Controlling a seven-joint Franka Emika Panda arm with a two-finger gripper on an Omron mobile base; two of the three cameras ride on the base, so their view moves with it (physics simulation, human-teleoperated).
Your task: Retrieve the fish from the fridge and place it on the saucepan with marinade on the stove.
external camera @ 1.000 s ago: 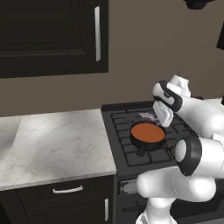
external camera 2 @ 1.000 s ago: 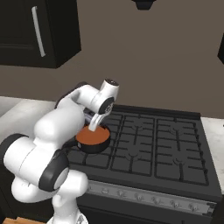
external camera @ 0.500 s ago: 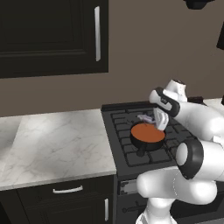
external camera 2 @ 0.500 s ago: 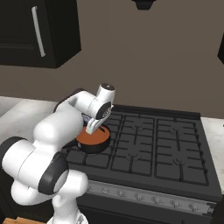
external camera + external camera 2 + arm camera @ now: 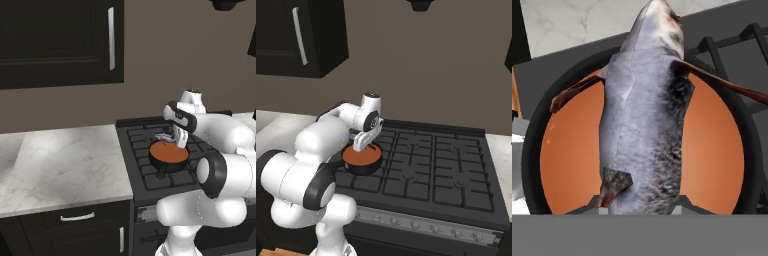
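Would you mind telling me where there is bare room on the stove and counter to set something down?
The marble counter left of the stove is bare. The grates right of the saucepan are free too. It is crowded over the saucepan, where the gripper holds the fish above the marinade.

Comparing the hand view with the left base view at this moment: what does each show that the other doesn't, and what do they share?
Hand view alone: the fish's grey scaled body and reddish fins close up, hanging right over the marinade.

Left base view alone: the wider stretch of marble counter left of the stove, the dark upper cabinet with its silver handle, the drawer front below, and the white arm bent over the range.

Both: the fish, shut in the gripper, above the black saucepan of orange-brown marinade on the stove grates.
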